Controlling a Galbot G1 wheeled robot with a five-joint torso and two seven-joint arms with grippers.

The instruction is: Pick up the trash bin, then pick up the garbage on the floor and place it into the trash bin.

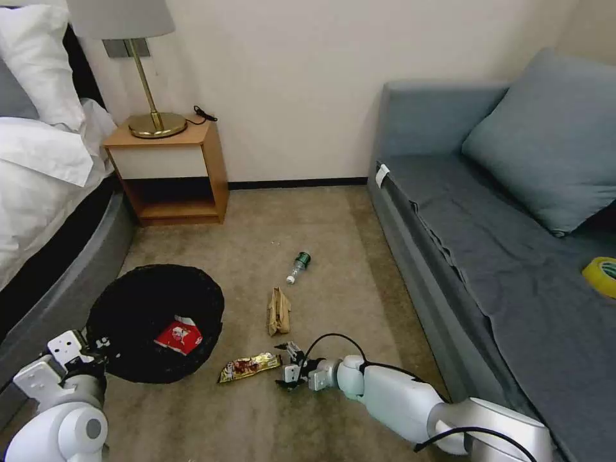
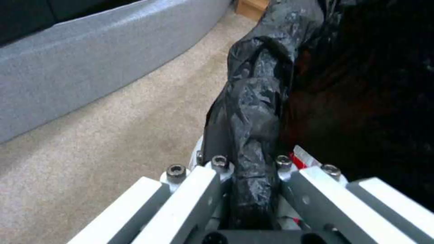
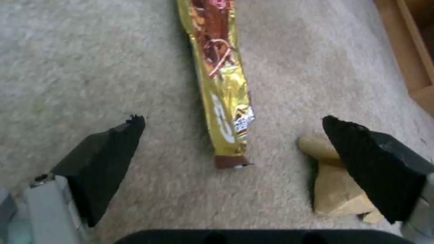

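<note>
Candy wrapper [image 1: 249, 367] flat on the carpet [image 1: 333, 256], long axis running from trash bin [image 1: 156, 323] toward right gripper [image 1: 288, 369], fingers spread just off its near end. Red packet [image 1: 179, 335] inside bin; left gripper [image 2: 246, 189] clamped on bin's bag-covered rim.

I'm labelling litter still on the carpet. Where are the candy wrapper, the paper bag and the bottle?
candy wrapper [image 3: 223, 101]: right wrist view, middle of its gold foil.
paper bag [image 1: 278, 311]: head view, middle of the crumpled brown paper.
bottle [image 1: 299, 265]: head view, beside its green label.
</note>
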